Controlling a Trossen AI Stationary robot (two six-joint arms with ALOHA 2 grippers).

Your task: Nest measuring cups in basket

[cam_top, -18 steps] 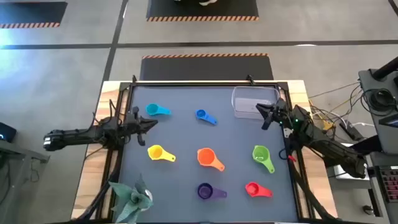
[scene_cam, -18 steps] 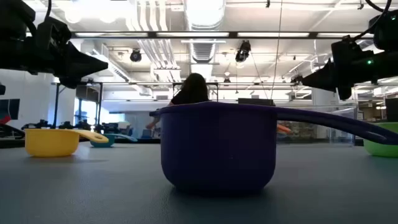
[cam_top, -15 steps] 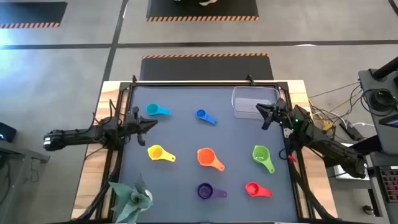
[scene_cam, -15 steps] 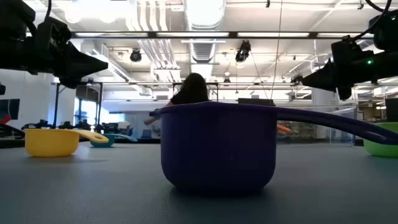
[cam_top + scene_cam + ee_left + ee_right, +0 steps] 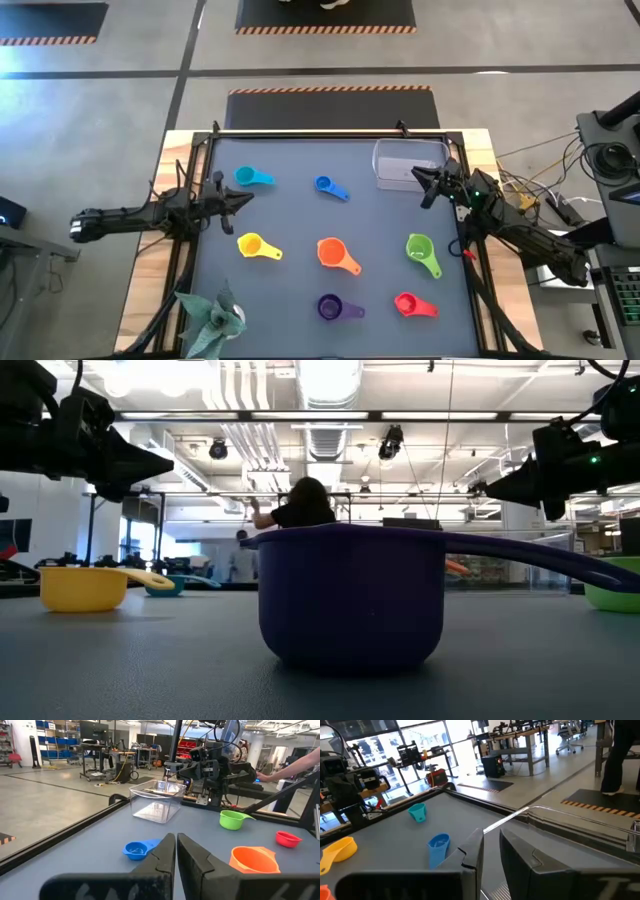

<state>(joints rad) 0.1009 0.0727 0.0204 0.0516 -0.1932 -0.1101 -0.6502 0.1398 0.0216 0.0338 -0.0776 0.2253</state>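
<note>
Grey table (image 5: 300, 220) fills the middle of the high view. Seven little cups sit on it, well apart: teal cup (image 5: 246, 177), blue cup (image 5: 326, 186), yellow cup (image 5: 251, 245), orange cup (image 5: 332, 253), green cup (image 5: 420, 248), purple cup (image 5: 331, 307) and red cup (image 5: 408, 303). The clear basket (image 5: 408, 163) stands at the far right corner. The left pincer (image 5: 243, 198) hangs near the teal cup. The right pincer (image 5: 424, 180) hangs just beside the basket. A green paper plant (image 5: 212, 318) lies at the near left corner.

In the low view the purple cup (image 5: 350, 595) is very close and a person (image 5: 305, 503) shows far behind.

The left wrist view shows its fingers (image 5: 162, 857) nearly touching, holding nothing.

The right wrist view shows its fingers (image 5: 470, 852) a little apart, holding nothing.
</note>
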